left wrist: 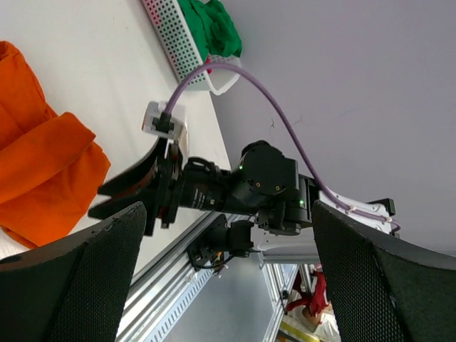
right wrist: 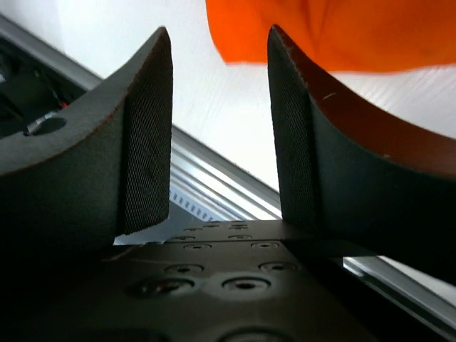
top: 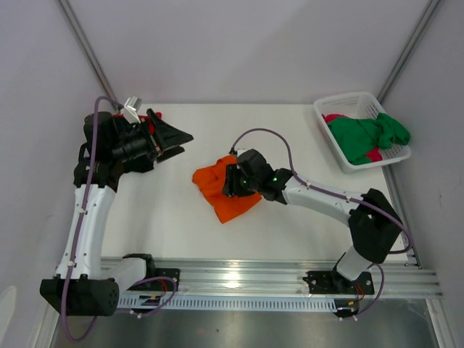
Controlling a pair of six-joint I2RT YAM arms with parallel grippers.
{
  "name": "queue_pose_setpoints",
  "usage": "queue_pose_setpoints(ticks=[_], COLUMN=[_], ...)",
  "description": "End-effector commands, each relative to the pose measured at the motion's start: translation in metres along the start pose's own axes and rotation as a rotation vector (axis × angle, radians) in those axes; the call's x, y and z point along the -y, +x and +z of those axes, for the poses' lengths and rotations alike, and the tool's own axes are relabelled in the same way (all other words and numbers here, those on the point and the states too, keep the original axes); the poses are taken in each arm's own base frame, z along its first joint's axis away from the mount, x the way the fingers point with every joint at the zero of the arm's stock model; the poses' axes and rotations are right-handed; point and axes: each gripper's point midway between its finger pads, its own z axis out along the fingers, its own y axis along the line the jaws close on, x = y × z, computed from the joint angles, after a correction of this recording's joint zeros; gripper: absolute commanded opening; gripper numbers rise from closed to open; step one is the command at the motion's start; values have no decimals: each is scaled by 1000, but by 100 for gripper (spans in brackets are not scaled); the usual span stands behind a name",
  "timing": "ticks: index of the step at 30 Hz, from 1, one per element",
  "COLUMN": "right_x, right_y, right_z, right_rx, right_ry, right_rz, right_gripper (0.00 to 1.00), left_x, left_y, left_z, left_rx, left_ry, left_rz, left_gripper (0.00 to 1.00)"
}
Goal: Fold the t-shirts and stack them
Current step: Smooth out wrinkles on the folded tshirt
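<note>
Since it is thin, soft cloth, the bright orange t-shirt (top: pixel 217 196) should weigh next to nothing and keep no shape of its own. Whatever is lifted will droop, and a fold will hold only once it is pressed flat. It lies bunched and partly doubled over near the middle of the white table (top: pixel 167 210), its edges uneven and one thick rolled lobe facing the left wrist camera. A pinch through the bulk would likely gather several layers at once (and drag the whole heap), so the better hold is a single free edge or corner, nipped close to the table and drawn outward to spread the shirt.

The right gripper (right wrist: pixel 217 50) hovers low over the shirt's near side. Its dark textured pads (right wrist: pixel 146 142) stand apart with only table and rail showing between them, and the orange hem lies just beyond the tips, ungrasped. The left gripper (top: pixel 185 143) is raised well away at the far left, its jaws spread wide and holding nothing. A sliver of red shows behind its wrist, too hidden to identify.

At the far right corner sits a white plastic lattice basket (top: pixel 346 98) holding a crumpled green t-shirt (top: pixel 366 134) over a magenta-pink one (top: pixel 335 118), both equally limp and waiting their turn.
</note>
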Motion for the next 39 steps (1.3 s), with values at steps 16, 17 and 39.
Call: queue_pose_setpoints(ticks=[16,17,39], right_x=[-19,-24,18], right_y=[-88,-92,4], right_z=[17,12,44], right_rx=[444,445,252], right_ry=[451,441,657], right_rz=[571,595,767], right_gripper=[52,52,50], left_x=[-13,-14,-20], left_y=[12,12,30], left_z=[-10,-9,-8], left_rx=[32,30,-57], left_ry=[-44,-44,10], left_rz=[56,54,39], left_gripper=[100,99,100])
